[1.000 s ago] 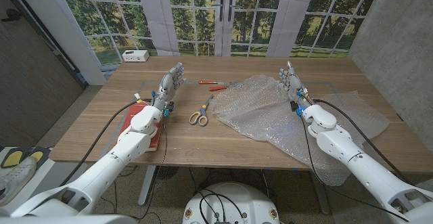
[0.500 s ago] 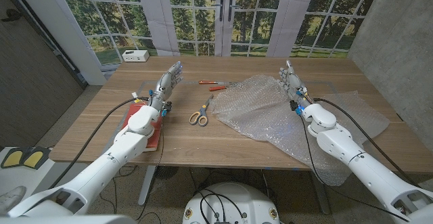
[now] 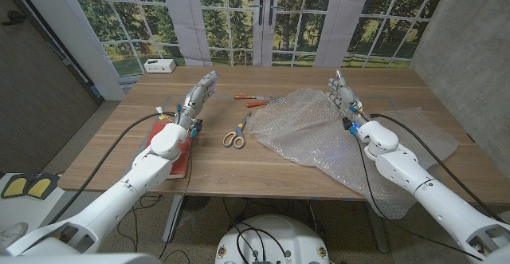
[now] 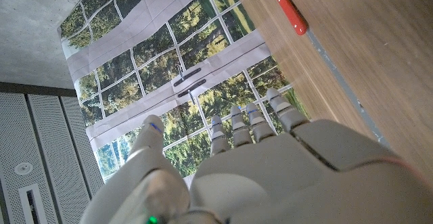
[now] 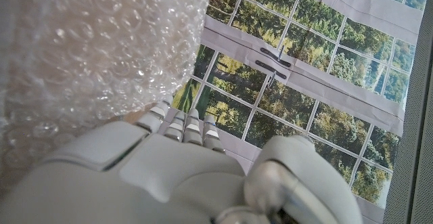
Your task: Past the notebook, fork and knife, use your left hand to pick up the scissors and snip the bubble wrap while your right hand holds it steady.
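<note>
The scissors (image 3: pixel 236 133), yellow-handled, lie on the wooden table (image 3: pixel 239 164) just left of the crumpled sheet of bubble wrap (image 3: pixel 307 128). My left hand (image 3: pixel 199 95) hovers to the left of the scissors and further back, fingers stretched out, holding nothing. In the left wrist view my left hand (image 4: pixel 270 166) points toward the windows, with a red-handled utensil (image 4: pixel 289 9) off to one side. My right hand (image 3: pixel 344 96) is over the far right part of the bubble wrap, fingers straight. Whether it touches the wrap I cannot tell. The right wrist view has the bubble wrap (image 5: pixel 81 48) close beside my right hand (image 5: pixel 169 163).
A red notebook (image 3: pixel 177 154) lies under my left forearm near the table's left side. Two red-handled utensils (image 3: pixel 253 99) lie beyond the scissors. A white box (image 3: pixel 159 65) stands at the far left corner. More wrap hangs off the table's near edge.
My left hand has edged slightly further out over the table. The right hand, the scissors and the bubble wrap have stayed put.
</note>
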Robot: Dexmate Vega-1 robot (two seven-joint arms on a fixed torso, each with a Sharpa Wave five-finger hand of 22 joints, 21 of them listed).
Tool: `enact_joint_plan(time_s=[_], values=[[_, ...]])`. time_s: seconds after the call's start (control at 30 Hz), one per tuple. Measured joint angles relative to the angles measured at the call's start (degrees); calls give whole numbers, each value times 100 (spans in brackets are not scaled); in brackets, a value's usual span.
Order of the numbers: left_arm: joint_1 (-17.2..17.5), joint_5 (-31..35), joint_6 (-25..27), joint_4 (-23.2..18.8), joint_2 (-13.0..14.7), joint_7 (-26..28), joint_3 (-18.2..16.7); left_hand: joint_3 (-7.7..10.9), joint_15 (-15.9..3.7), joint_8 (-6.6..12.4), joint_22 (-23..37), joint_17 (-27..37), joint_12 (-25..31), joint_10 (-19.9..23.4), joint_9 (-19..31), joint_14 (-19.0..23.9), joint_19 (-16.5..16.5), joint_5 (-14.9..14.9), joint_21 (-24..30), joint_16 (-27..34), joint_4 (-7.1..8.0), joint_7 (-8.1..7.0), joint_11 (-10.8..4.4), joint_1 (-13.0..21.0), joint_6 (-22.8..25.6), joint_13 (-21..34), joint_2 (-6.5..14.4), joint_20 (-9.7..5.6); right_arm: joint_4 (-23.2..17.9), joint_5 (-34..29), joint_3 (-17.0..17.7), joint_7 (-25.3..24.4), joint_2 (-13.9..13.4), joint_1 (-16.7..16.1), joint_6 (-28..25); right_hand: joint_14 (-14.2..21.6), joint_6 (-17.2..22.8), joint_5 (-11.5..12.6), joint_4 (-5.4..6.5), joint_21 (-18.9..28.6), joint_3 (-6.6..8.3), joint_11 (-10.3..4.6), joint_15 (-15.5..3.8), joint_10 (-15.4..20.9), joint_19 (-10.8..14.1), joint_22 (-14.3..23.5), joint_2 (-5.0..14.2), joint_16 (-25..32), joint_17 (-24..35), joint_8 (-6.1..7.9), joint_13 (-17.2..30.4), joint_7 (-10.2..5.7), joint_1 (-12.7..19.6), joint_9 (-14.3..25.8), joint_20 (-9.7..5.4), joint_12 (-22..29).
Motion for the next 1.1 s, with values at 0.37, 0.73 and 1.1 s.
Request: enact_joint_plan(time_s=[0.37,0.73,1.1], values=[[83,351,-149,-22,-101,415,-7,-385,-14,-41,1,16,110,416,0,281,228,135,0,23,71,-427,-176,43,367,0,-757,-77,-52,-157,-10,2,-63,24,80,1,-63,-23,-47,0,-7,-62,-42,-63,-27,0,-39,0,0,0,0,-62,82,0,-54,0],[165,656,-205,-125,-162,759,-10,-510,0,-66,1,16,110,479,-1,391,358,188,24,46,107,-431,-176,6,349,0,-838,-90,21,-222,-3,39,-89,38,213,2,-62,-23,-91,0,-4,-62,-42,-63,-3,0,-60,0,1,0,1,-62,105,-1,-78,0],[263,921,-24,-425,-69,972,-10,-557,-11,21,1,15,54,506,-1,462,344,217,-21,21,107,177,-123,247,356,26,-736,108,106,-235,57,69,-106,37,331,33,-62,-34,-114,0,19,-62,-72,-63,5,-1,-60,0,1,0,1,-62,165,-1,-85,0]])
